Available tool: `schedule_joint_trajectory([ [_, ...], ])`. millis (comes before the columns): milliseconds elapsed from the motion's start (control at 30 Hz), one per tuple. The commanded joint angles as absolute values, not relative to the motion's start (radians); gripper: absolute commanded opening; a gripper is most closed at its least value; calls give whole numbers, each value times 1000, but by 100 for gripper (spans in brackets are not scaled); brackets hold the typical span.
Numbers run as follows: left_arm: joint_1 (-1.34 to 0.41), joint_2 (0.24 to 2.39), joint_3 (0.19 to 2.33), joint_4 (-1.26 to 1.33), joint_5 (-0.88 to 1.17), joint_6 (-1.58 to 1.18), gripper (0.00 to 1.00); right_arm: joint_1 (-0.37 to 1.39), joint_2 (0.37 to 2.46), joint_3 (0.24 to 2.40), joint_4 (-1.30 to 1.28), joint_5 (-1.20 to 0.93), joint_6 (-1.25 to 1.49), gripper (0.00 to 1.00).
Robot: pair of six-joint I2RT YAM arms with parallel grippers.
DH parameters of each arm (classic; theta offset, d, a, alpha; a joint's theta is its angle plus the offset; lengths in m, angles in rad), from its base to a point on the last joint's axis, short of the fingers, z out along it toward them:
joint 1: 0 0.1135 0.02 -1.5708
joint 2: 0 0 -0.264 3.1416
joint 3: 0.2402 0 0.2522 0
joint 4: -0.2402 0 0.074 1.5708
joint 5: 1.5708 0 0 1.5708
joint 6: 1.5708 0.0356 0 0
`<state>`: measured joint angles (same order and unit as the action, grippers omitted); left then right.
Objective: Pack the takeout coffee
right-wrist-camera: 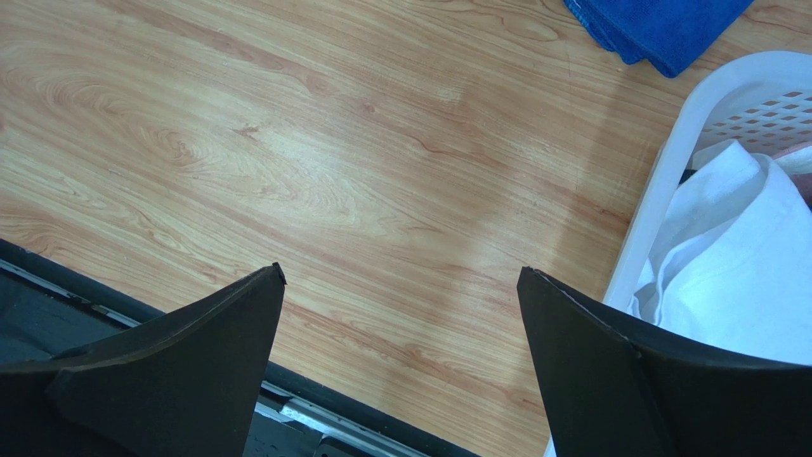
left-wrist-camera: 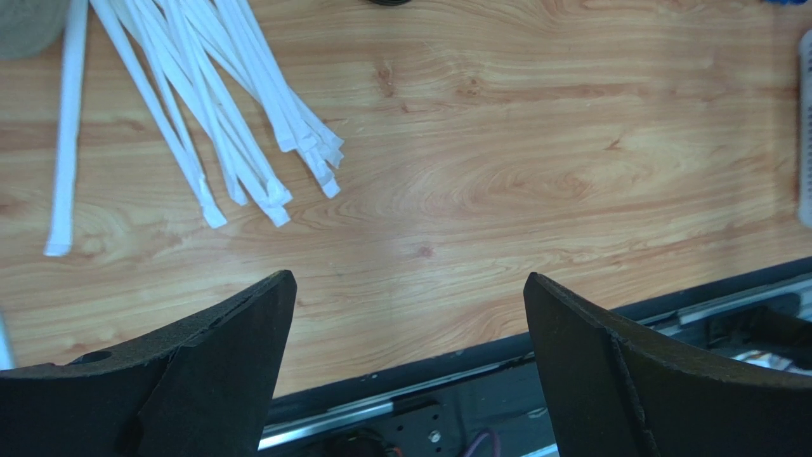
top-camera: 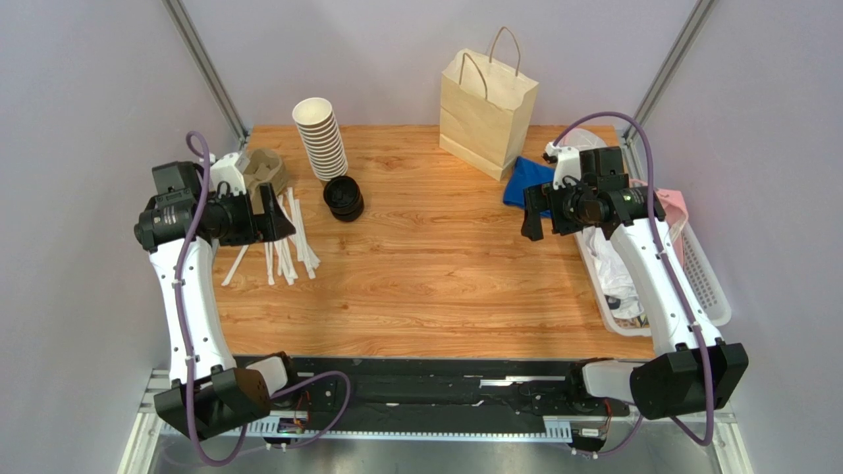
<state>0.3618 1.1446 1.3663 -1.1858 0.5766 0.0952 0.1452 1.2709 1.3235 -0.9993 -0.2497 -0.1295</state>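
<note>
Top external: left claw [top-camera: 281, 215] gapes by straws [top-camera: 289, 252]; right claw [top-camera: 532, 211] gapes by cloth [top-camera: 518, 180].

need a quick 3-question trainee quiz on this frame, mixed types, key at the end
1. True or false: the left gripper and the right gripper are each holding something.
2. Which thing is nearest the stack of black plastic lids?
A. the leaning stack of white-rimmed paper cups
B. the folded blue cloth
C. the white plastic basket
3. Fill in the blank: the tan paper bag with handles at the far side stands ____ (upright / on its side).

Key: 1 false, both are open and empty; 2 A; 3 upright.
</note>
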Motion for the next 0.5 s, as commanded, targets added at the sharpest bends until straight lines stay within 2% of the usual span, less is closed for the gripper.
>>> schedule_joint_trajectory([
  [0, 331, 1169, 1555, -1163, 526, 216, 99, 141, 1275, 1379, -985, -264, -144, 100],
  [133, 333, 1346, 1813, -1224, 567, 242, 99, 143, 1284, 1390, -991, -262, -147, 100],
  [367, 285, 1693, 2467, -1316, 595, 221, 99, 143, 1299, 1390, -992, -264, -150, 100],
  [467, 252, 1808, 2610, -1270, 580, 201, 99, 143, 1315, 1404, -1003, -264, -153, 100],
])
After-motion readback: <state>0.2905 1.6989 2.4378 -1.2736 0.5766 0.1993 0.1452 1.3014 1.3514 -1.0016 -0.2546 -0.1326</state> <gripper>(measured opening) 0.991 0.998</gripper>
